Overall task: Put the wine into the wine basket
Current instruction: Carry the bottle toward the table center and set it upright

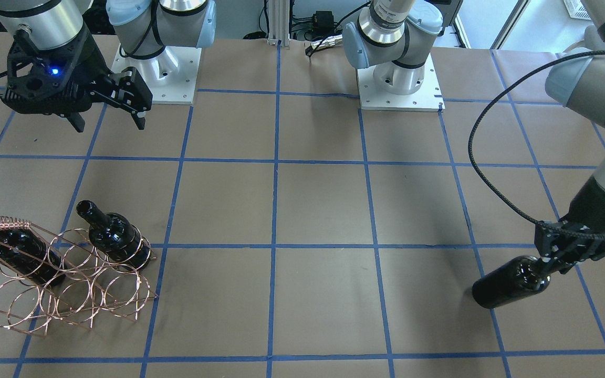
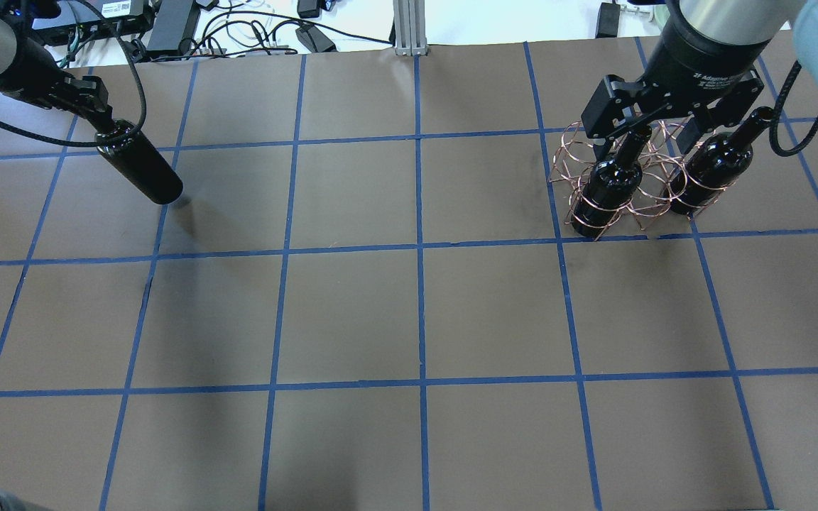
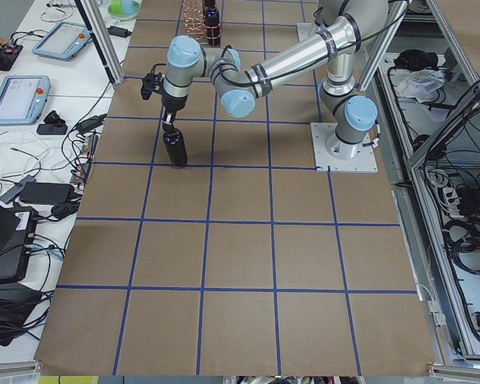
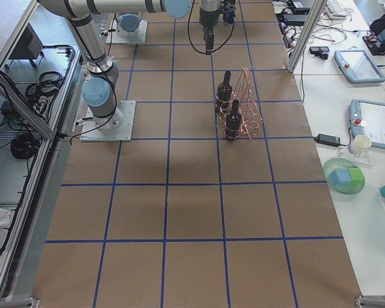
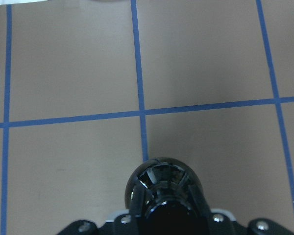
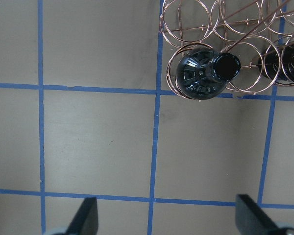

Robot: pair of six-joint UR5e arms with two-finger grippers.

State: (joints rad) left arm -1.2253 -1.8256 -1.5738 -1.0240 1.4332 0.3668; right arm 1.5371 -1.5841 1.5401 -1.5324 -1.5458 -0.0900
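Left gripper (image 2: 105,130): clenched on the neck of the wine (image 2: 140,170), at the far left of the table (image 2: 416,312). A neck grasp lets the body hang straight down, ready to go base-first into a ring.
Wine: upright under that gripper and well apart from the basket. I cannot tell whether its base touches the paper.
Table: brown paper crossed by blue tape. As I read it, the carry must cross nearly the whole width.
Wine basket (image 1: 76,294): copper wire rings with the coil handle on top, standing at the right end.
Basket contents: the nearer stored bottle (image 2: 608,188) and the farther stored bottle (image 2: 711,170) both stand neck up in their rings. The right wrist view shows an open ring between them, probably the slot for the third.
Right gripper (image 2: 654,131): fingers spread wide and grasping nothing, it hovers beside the basket. It would likely need to withdraw before the other arm arrives.
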